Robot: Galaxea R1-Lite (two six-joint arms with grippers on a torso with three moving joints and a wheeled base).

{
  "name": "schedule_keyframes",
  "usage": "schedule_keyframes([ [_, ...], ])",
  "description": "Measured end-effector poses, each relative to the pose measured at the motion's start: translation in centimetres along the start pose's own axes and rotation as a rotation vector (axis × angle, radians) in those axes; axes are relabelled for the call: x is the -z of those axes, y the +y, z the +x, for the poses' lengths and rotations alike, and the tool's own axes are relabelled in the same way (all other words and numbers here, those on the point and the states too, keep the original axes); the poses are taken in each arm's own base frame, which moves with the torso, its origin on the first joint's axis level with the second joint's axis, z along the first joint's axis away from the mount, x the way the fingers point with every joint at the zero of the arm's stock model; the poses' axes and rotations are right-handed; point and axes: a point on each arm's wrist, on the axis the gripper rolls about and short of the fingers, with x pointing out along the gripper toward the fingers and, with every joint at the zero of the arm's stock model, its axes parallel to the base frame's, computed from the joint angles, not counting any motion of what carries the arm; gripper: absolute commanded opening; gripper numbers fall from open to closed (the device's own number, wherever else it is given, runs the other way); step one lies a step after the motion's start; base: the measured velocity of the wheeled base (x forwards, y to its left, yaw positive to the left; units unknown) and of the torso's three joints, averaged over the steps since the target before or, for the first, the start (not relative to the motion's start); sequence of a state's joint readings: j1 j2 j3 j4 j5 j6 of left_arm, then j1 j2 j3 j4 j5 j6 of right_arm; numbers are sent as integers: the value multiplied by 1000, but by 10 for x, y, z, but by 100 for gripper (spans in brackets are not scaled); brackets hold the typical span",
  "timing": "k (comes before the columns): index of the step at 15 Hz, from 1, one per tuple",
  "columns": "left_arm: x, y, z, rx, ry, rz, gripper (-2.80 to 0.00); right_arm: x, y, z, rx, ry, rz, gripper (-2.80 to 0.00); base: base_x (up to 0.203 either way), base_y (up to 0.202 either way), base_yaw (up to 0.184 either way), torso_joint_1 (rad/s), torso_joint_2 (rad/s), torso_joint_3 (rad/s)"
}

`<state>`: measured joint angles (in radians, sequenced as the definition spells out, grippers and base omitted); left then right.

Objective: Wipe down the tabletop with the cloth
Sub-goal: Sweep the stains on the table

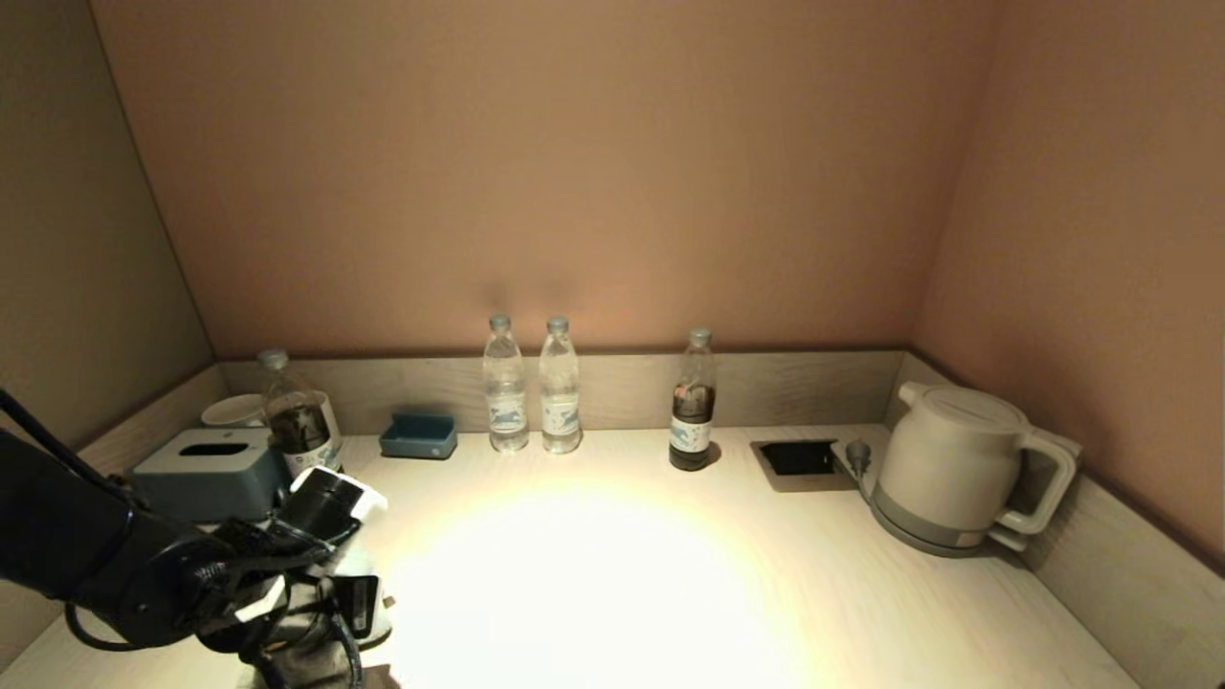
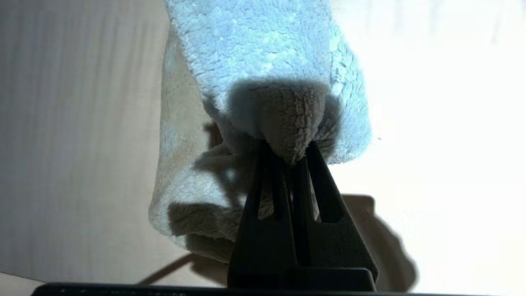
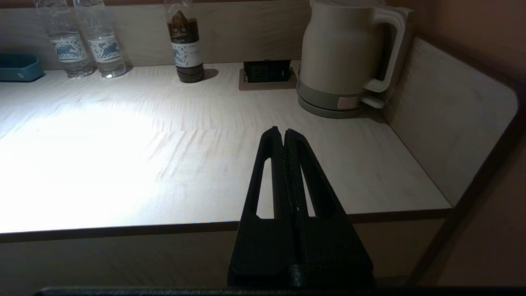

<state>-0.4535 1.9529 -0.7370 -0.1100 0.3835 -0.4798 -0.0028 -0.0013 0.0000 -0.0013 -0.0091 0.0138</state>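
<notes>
We find the left gripper (image 2: 289, 154) clamped on a fold of the cloth (image 2: 263, 53), which lies on the tabletop (image 1: 612, 574) at its front left corner. The right gripper (image 3: 284, 137), its fingers pressed together and empty, is held off the table's front edge. We count four bottles along the back wall, two clear (image 1: 504, 397) (image 1: 560, 400) and two with dark liquid (image 1: 692, 402) (image 1: 297, 416), one kettle (image 1: 957, 469), one tissue box (image 1: 209, 469), one blue tray (image 1: 418, 435).

Black left arm (image 1: 115, 565), looping cables, white-trimmed wrist; black triangular slotted gripper (image 3: 283, 133) fingers.
</notes>
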Motion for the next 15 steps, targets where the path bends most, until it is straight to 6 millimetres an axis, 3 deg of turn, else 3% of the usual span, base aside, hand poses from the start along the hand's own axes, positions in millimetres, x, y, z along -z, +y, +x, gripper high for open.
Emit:
schedule_keyframes([
  [5,16,-40,-16,91,-25,119,-280,0,0,0,0,1,0,-280,0,0,0,0,0,0],
  [12,17,-88,-38,282,-106,196,-280,0,0,0,0,0,0,-280,0,0,0,0,0,0],
  [15,18,-97,-41,321,-150,225,-280,0,0,0,1,0,0,-280,0,0,0,0,0,0],
])
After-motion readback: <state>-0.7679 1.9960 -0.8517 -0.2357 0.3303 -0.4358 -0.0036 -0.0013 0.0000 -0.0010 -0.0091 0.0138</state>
